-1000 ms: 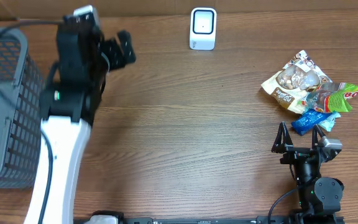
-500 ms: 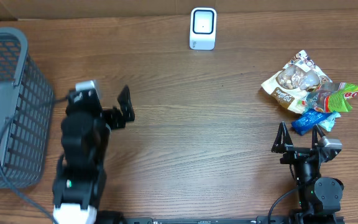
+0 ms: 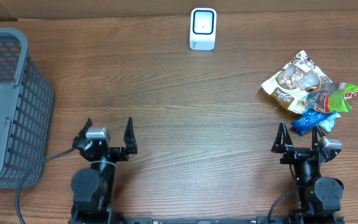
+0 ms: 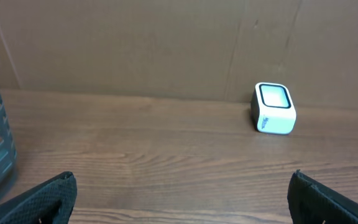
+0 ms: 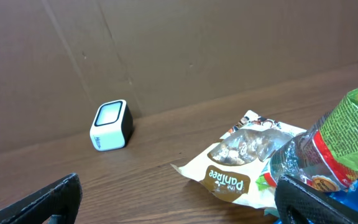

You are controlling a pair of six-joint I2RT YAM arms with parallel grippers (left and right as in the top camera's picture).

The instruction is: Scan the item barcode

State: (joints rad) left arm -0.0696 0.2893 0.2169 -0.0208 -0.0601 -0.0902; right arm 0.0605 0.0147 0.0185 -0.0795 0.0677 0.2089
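The blue packet [image 3: 309,119], nearest of the items waiting to be scanned, lies at the near right of the table [image 3: 197,124], just beyond the right gripper [image 3: 300,138]. That gripper sits at the near edge with its jaws spread wide and nothing between them. At the near left, the left gripper [image 3: 107,138] is likewise wide open and empty. This is the change: a second ago the left arm stood tall at the far left beside the basket [image 3: 23,124], and it is now folding back to the near edge. Behind the blue packet, touching it, are a green and red snack bag and a cream snack bag [image 3: 294,81]; none has moved. Farthest off, at the far middle, the white scanner [image 3: 203,28] stands alone, well apart from the pile. With the right arm parked, the left still settling back and nothing held, the next scan appears not yet begun; the right gripper is best placed to take an item.
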